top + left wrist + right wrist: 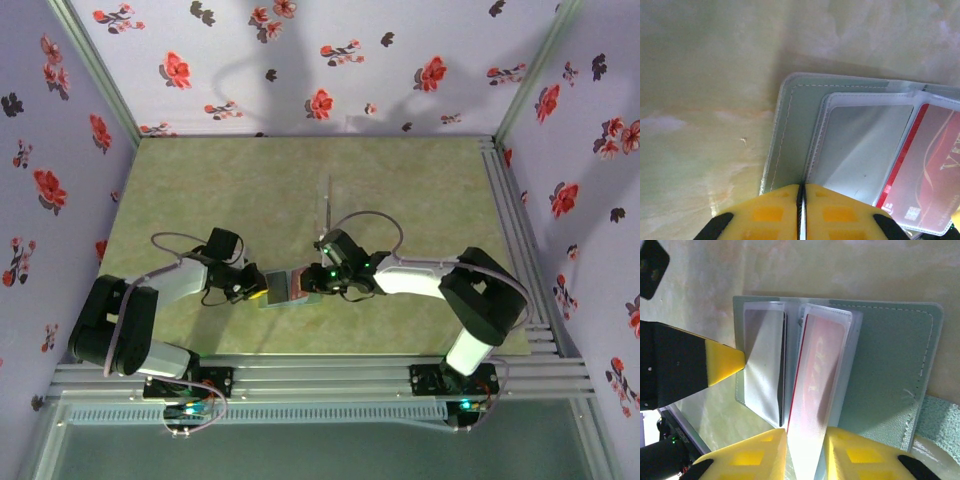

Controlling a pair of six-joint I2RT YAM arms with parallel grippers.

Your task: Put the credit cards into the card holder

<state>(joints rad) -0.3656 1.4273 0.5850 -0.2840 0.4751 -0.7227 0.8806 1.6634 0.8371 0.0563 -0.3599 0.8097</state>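
Note:
The card holder (284,287) lies open on the mat between both grippers, grey-teal with clear sleeves (865,145). A red credit card (935,165) sits inside one sleeve. In the right wrist view that sleeve with the red card (815,375) stands up slanted between the fingers of my right gripper (806,437), whose jaws are a little apart around it. A dark card edge (783,370) shows in the neighbouring sleeve. My left gripper (801,187) is shut on the edge of a clear sleeve at the holder's left half (792,135); its yellow fingertip (725,362) also shows in the right wrist view.
The green mat (250,190) stretches behind the holder. A thin clear upright piece (325,205) stands just behind the right gripper (318,278). Aluminium rails (330,368) run along the near edge and the right side, and floral walls close in the table.

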